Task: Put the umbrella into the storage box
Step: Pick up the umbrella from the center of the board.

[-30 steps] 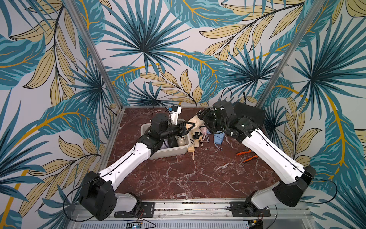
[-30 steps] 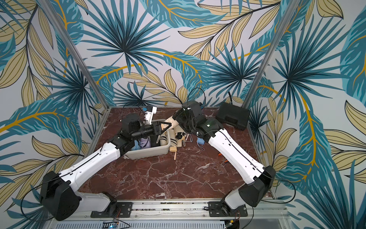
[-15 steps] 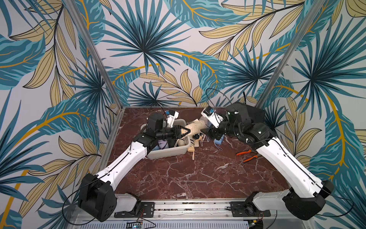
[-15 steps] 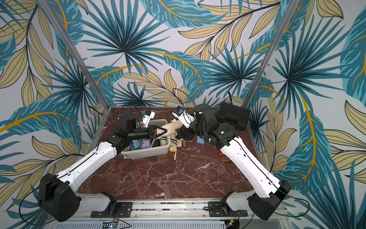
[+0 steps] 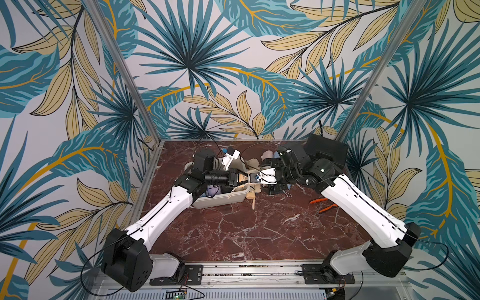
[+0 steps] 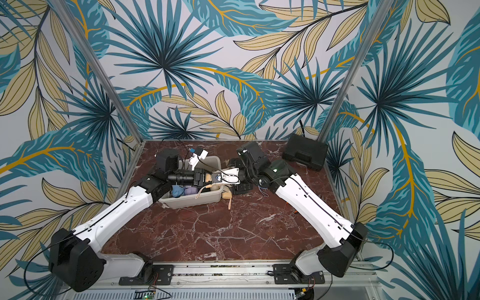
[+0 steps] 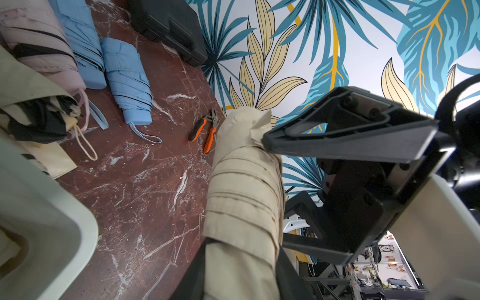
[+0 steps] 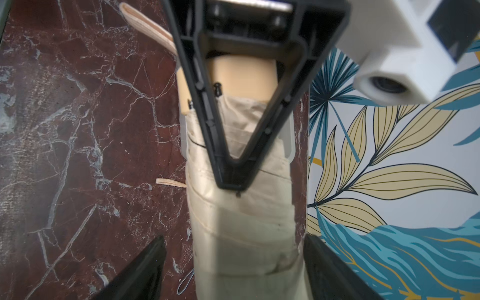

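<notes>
**Left claw**: clamped on the folded beige umbrella near its handle, with the storage box just beneath. The umbrella reaches from this claw into the right claw, whose jaws stand open on either side, clear of the fabric. **Risk:** gripped at one end only, the umbrella may pivot. Its far end could strike the rim or drop to the tabletop.

Left fingers clamped, right fingers spread
</notes>
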`<state>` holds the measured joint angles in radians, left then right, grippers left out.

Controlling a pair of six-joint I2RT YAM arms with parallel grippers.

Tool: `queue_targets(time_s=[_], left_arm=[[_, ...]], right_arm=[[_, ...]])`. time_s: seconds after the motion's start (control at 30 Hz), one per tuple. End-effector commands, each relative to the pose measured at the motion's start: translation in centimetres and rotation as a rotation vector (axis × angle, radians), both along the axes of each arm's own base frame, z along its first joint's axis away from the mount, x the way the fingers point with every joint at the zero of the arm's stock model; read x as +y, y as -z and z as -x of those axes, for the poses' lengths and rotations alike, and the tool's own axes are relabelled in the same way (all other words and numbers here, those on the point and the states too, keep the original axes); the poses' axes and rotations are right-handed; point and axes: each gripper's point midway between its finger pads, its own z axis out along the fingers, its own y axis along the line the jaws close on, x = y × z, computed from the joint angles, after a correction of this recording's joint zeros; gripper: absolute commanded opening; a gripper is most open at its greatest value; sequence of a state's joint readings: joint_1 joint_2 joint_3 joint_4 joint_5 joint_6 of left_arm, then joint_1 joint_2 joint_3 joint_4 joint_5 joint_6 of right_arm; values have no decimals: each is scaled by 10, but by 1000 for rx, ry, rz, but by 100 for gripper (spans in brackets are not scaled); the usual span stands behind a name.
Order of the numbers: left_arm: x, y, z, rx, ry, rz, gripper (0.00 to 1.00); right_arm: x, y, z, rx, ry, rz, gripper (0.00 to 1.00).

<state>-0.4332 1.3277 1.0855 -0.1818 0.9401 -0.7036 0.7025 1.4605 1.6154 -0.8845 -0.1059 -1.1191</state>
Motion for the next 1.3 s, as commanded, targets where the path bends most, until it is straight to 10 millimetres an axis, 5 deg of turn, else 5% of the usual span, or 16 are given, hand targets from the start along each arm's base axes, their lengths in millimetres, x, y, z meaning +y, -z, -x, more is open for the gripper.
queue_targets(time_s=[0.0, 0.37, 0.67, 0.97, 1.13, 1.27], left_arm=[[0, -42, 12, -136, 63, 79, 33], [3, -41, 26, -132, 88, 94, 38], [34, -35, 1, -151, -100, 39, 99], [117, -13, -44, -110, -519, -67, 100], [195, 15, -57, -37, -917, -264, 100], [253, 28, -54, 7, -1170, -383, 100]], right_arm=[[0, 9, 2, -4, -54, 75, 84], [6, 14, -10, -14, -46, 91, 47], [12, 17, -12, -2, -12, 31, 33], [8, 35, -6, 59, 86, -61, 31], [39, 17, -8, 190, 226, -380, 29], [71, 5, -27, 358, 515, -627, 29]])
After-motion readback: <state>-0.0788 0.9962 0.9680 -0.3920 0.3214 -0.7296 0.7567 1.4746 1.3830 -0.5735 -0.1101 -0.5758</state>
